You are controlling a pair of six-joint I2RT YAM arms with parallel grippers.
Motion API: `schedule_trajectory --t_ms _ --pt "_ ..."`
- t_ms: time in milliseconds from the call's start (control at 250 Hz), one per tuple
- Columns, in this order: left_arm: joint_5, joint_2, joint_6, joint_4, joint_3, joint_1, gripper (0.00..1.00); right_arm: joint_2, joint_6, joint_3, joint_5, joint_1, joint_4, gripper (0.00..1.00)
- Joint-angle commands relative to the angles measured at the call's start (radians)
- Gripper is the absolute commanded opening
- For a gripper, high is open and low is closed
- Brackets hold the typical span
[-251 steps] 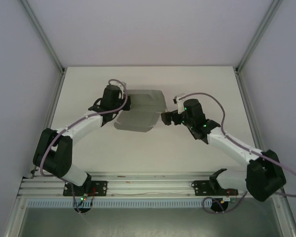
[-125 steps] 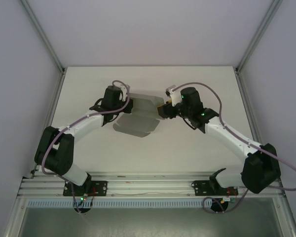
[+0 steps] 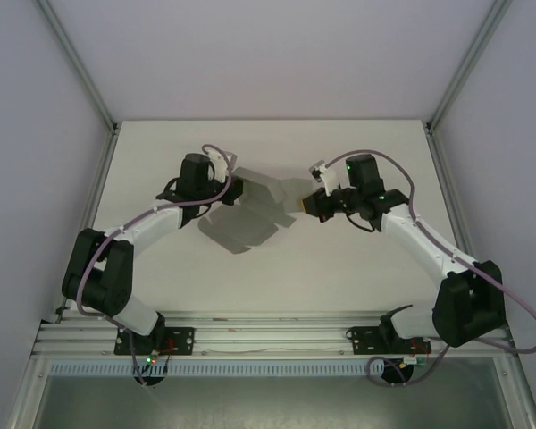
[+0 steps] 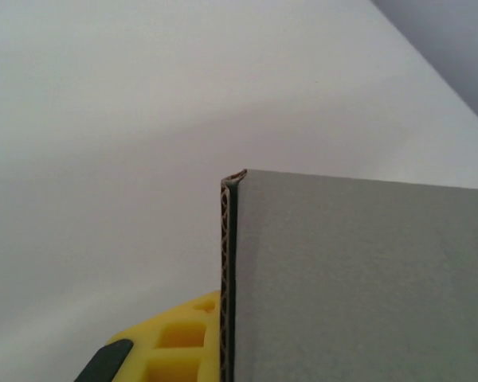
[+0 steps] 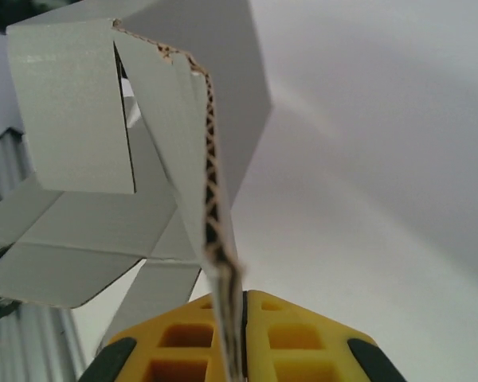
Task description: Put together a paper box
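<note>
The paper box (image 3: 261,193) is a flat grey creased cut-out with flaps, held up off the white table (image 3: 339,268) between both arms. My left gripper (image 3: 230,189) is shut on its left edge. In the left wrist view a grey panel (image 4: 358,278) fills the right side, its corrugated edge against my yellow finger (image 4: 175,338), and the other finger is hidden behind the card. My right gripper (image 3: 307,204) is shut on the right edge. In the right wrist view the card's edge (image 5: 211,199) is pinched between the yellow fingertips (image 5: 240,301), with flaps (image 5: 72,103) folding away beyond.
The table's back edge meets the white enclosure wall (image 3: 268,54). Metal frame posts (image 3: 456,80) rise at both back corners. An aluminium rail (image 3: 268,335) carrying the arm bases runs along the near edge.
The right gripper moved in to the card's right edge and shut on it. The card has lifted and folded more steeply between the arms. The left gripper kept its hold.
</note>
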Motion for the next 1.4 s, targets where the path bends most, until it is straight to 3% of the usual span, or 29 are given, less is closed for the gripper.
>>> schedule_trajectory --t_ms 0,128,228,280,528,660,835,1267,1395 --pt "0.175 -0.02 0.052 0.108 -0.014 -0.011 0.0 0.042 -0.055 0.06 -0.057 -0.008 -0.055 0.09" --pt "0.096 -0.019 0.039 0.061 0.007 -0.012 0.0 0.069 -0.066 0.074 -0.039 -0.008 -0.045 0.2" --pt "0.019 -0.015 0.002 0.048 0.012 -0.012 0.0 0.046 -0.045 0.056 -0.017 -0.009 -0.008 0.39" --pt "-0.056 -0.012 -0.038 0.047 0.014 -0.011 0.0 0.013 -0.036 0.032 0.03 -0.009 0.007 0.55" --pt "-0.16 -0.009 -0.096 -0.009 0.041 -0.012 0.0 -0.184 0.012 -0.143 0.196 -0.006 0.062 0.75" --pt "-0.185 -0.006 -0.108 -0.034 0.056 -0.009 0.0 -0.238 0.046 -0.204 0.289 -0.007 0.084 0.76" --pt "-0.179 0.009 -0.118 -0.044 0.071 -0.011 0.0 -0.219 0.072 -0.211 0.302 0.019 0.161 0.76" --pt "-0.17 0.023 -0.119 -0.051 0.073 -0.02 0.0 -0.024 0.179 -0.117 0.378 0.111 0.427 0.78" --pt "-0.173 0.028 -0.135 -0.051 0.076 -0.03 0.0 0.019 0.198 -0.104 0.405 0.129 0.467 0.84"
